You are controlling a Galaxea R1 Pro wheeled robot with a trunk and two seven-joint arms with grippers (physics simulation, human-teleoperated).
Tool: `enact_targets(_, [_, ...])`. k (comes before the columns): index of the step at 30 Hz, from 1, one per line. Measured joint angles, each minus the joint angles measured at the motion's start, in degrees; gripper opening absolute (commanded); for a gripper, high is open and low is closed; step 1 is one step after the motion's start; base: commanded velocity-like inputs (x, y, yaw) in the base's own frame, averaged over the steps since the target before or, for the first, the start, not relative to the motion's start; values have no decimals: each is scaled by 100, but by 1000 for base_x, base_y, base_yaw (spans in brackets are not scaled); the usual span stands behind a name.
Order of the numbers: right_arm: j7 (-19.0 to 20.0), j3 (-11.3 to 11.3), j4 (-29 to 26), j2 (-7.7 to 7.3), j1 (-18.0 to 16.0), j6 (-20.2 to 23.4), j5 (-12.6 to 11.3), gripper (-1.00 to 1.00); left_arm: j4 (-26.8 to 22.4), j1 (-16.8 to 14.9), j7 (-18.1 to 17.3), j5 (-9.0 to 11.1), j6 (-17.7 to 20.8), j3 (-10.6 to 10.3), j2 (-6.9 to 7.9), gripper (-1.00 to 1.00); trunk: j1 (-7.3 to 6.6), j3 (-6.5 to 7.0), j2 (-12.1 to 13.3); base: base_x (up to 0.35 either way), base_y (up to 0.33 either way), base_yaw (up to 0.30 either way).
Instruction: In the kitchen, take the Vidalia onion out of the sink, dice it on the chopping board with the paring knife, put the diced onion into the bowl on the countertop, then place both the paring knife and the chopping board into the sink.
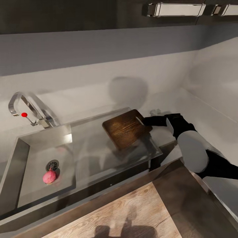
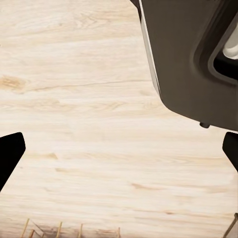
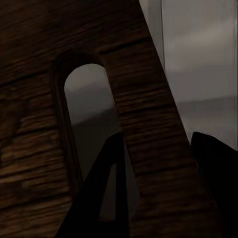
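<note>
Your right tool [image 1: 147,121] grips the chopping board [image 1: 126,129] over the sink's [image 1: 19,155] drainboard; left tool [image 2: 119,153] hangs released above floor [image 2: 89,124].

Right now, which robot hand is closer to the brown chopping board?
Right. The right gripper grips the chopping board at its handle slot; the left gripper hangs open over the wood floor.

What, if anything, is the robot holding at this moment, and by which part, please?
The right gripper holds the board by its handle end, one finger through the handle slot and the other outside the edge. The left gripper is open over the floor, holding nothing.
</note>
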Motion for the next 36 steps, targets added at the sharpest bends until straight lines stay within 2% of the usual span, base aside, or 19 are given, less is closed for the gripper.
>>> enact_targets(3, [-104, -108, -14, 2, 0, 114, 2, -100, 1, 0, 2, 0, 0, 0, -6, 100, 2, 0, 1, -129, 33, 0])
enact_targets(9, [-487, -130, -17, 62, 0, 153, -6, -100, 2, -1, 3, 0, -1, 0, -9, 100, 3, 0, 1, -252, 121, 0])
enact_targets(18, [-531, -116, -310, 96, 1, 157, -40, -100, 2, 0, 0, 6, -2, 0, -10, 100, 2, 0, 1, -220, 199, 3])
enact_targets(20, [-533, -105, -370, 169, 1, 167, -45, -100, 0, 0, 0, 7, -2, -1, -14, 100, 1, 0, 1, -93, 260, 163])
enact_targets(24, [-540, -106, -391, 200, 1, 164, -30, -100, -1, 1, 0, 7, -2, 0, -11, 100, 1, -3, 1, -79, 267, 225])
enact_targets(36, [-557, -101, -395, 209, 1, 158, -2, -100, 1, 1, 0, 8, -1, 0, -15, 100, 1, -53, 1, -74, 277, 250])
